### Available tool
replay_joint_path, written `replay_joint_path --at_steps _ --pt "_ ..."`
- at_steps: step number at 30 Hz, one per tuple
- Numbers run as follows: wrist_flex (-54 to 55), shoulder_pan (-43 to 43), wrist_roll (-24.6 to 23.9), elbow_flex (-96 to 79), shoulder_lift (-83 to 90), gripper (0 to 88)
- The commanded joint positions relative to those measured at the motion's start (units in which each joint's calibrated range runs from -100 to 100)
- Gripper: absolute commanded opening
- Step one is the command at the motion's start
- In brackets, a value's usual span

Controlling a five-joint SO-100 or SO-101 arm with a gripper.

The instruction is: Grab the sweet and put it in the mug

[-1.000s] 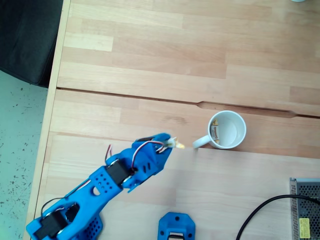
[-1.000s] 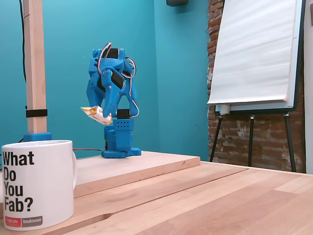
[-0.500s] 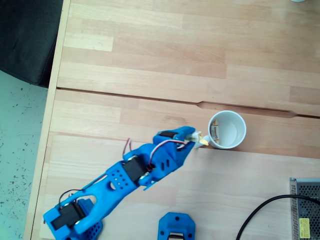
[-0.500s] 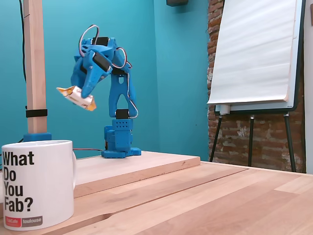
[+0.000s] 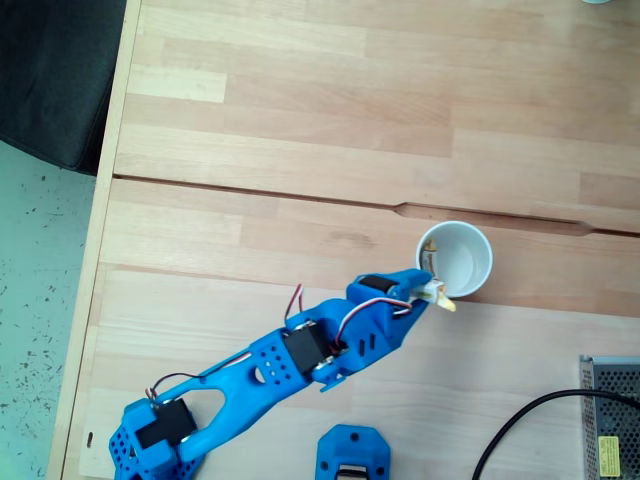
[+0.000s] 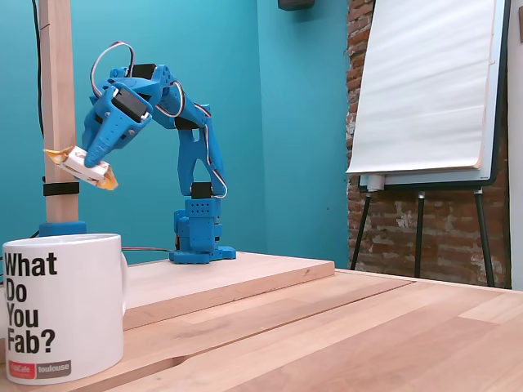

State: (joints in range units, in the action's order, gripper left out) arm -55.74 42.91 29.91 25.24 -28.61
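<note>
A fixed view from above shows the blue gripper (image 5: 430,293) closed on the sweet (image 5: 440,297), holding it at the lower left rim of the white mug (image 5: 467,254). In the side fixed view the sweet (image 6: 82,166) hangs in the jaws well above the mug (image 6: 61,306), which stands on the wooden table (image 6: 368,327).

The mug (image 6: 61,306) is close to the left edge of the side view; the hand (image 5: 428,291) covers its handle from above
</note>
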Motion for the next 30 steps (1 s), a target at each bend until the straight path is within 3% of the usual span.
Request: replay_joint_path --at_steps 1,14,24,30 --pt "1.06 0.88 -0.10 9.20 -2.11 0.0" --pt "1.38 0.88 0.49 20.17 -10.63 0.0" --pt "17.67 0.95 0.49 21.87 -17.95 0.0" --pt "18.72 0.95 0.49 21.95 -19.15 0.0"
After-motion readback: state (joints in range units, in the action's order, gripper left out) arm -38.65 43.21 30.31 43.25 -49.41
